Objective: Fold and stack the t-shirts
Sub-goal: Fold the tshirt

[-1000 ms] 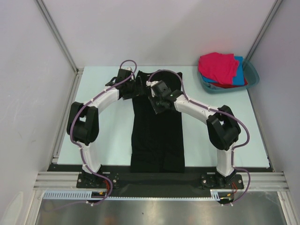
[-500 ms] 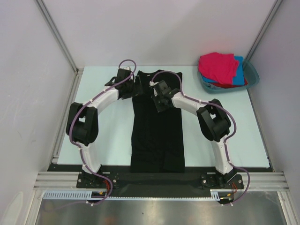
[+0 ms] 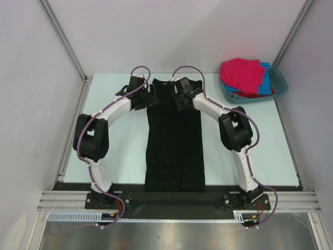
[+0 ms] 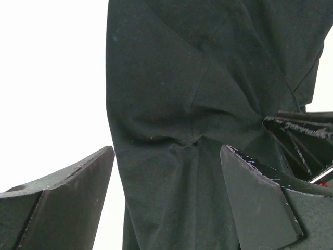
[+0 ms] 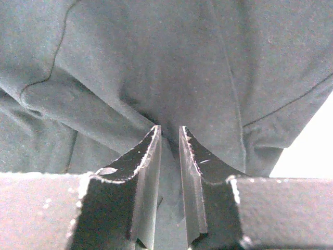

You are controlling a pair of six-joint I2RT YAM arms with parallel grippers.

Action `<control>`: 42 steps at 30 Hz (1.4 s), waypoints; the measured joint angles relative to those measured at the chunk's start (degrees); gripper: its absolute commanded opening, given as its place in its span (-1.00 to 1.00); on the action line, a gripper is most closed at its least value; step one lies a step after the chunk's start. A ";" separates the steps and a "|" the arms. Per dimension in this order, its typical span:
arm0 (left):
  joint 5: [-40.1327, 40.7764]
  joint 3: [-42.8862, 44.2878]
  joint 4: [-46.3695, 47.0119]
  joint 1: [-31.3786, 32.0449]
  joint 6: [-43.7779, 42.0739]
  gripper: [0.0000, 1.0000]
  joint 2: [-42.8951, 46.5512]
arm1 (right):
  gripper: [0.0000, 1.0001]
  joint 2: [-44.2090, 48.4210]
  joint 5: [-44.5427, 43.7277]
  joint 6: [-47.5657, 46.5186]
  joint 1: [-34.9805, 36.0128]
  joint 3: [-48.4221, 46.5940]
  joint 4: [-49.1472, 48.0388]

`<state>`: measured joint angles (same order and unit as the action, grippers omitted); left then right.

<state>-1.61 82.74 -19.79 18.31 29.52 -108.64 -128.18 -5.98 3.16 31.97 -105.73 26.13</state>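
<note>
The right gripper [image 5: 170, 138] has its jaws drawn close together just over the black t-shirt [image 3: 174, 140], no cloth gathered between them, at the far, collar end. A second ago that arm sat lower over the chest of the shirt; it has since reached farther out toward the top edge. The left gripper [image 4: 166, 156] hangs with its jaws wide apart, straddling the left shoulder of the same shirt, holding nothing.

The black t-shirt lies as a long narrow strip down the middle of the counter [image 3: 119, 151], sides apparently already turned in. To my eye, neither corner is secured yet for folding the top down.

The pink, blue and red t-shirts [image 3: 244, 75] sit heaped in the basin [image 3: 281, 86] at the far right.
</note>
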 measured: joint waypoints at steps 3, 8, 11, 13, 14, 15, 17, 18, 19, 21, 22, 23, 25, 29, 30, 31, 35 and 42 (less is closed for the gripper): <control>0.00 -0.24 0.04 -0.04 0.00 0.79 0.00 | -0.47 -0.22 -0.24 -0.28 -0.04 -0.48 0.39; 0.17 -0.44 0.09 -0.13 0.04 0.79 0.00 | -0.47 1.86 -0.15 -0.26 1.38 2.32 0.92; 0.44 -0.63 0.09 -0.17 0.39 0.79 0.00 | -0.47 4.90 -0.13 -0.20 3.23 5.95 1.81; 0.57 -0.68 0.07 -0.24 0.46 0.79 0.00 | -0.46 7.15 -0.11 -0.09 4.70 7.87 2.64; 0.59 -0.68 0.07 -0.28 0.48 0.79 0.00 | -0.46 8.17 -0.09 0.07 5.22 8.55 2.82; 0.61 -0.70 0.09 -0.33 0.48 0.79 0.02 | -0.46 9.11 -0.04 0.15 5.90 9.16 2.82; 0.87 -1.01 0.26 -0.39 0.50 0.79 0.20 | -0.47 10.34 -0.04 0.33 6.69 9.75 2.73; 0.94 -1.29 0.31 -0.39 0.50 0.79 0.37 | -0.47 10.62 -0.04 0.48 6.84 9.86 2.71; 0.98 -1.46 0.24 -0.44 0.52 0.79 0.55 | -0.47 10.67 -0.07 0.61 6.86 9.88 2.69; 0.98 -1.70 0.28 -0.46 0.55 0.79 0.76 | -0.48 10.62 -0.13 0.96 6.67 10.32 2.54; 1.01 -1.75 0.28 -0.46 0.57 0.79 0.85 | -0.48 10.56 -0.15 1.14 6.51 10.60 2.64; 1.01 -1.75 0.31 -0.46 0.55 0.79 0.87 | -0.48 10.43 -0.17 1.25 6.43 10.71 2.69; 1.01 -1.75 0.33 -0.46 0.55 0.79 0.90 | -0.49 9.88 -0.17 1.36 6.27 10.73 2.56; 1.01 -1.75 0.31 -0.48 0.55 0.79 0.90 | -0.49 7.82 -0.15 1.60 5.75 10.75 1.84; 1.01 -1.75 0.31 -0.50 0.55 0.79 0.90 | -0.49 7.15 -0.11 1.73 5.49 10.78 1.57; 1.01 -1.75 0.31 -0.50 0.55 0.79 0.90 | -0.49 6.43 -0.11 1.79 5.20 10.80 1.31; 1.01 -1.75 0.28 -0.50 0.55 0.79 0.90 | -0.51 3.48 -0.11 2.01 4.24 10.78 0.76; 0.98 -1.75 0.24 -0.94 0.55 0.79 0.90 | -0.51 0.02 -1.38 2.16 1.11 6.10 0.11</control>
<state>-0.62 80.99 -19.55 17.37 30.06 -107.74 -128.16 -7.35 5.32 33.08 -99.63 26.24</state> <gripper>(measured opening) 0.896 0.245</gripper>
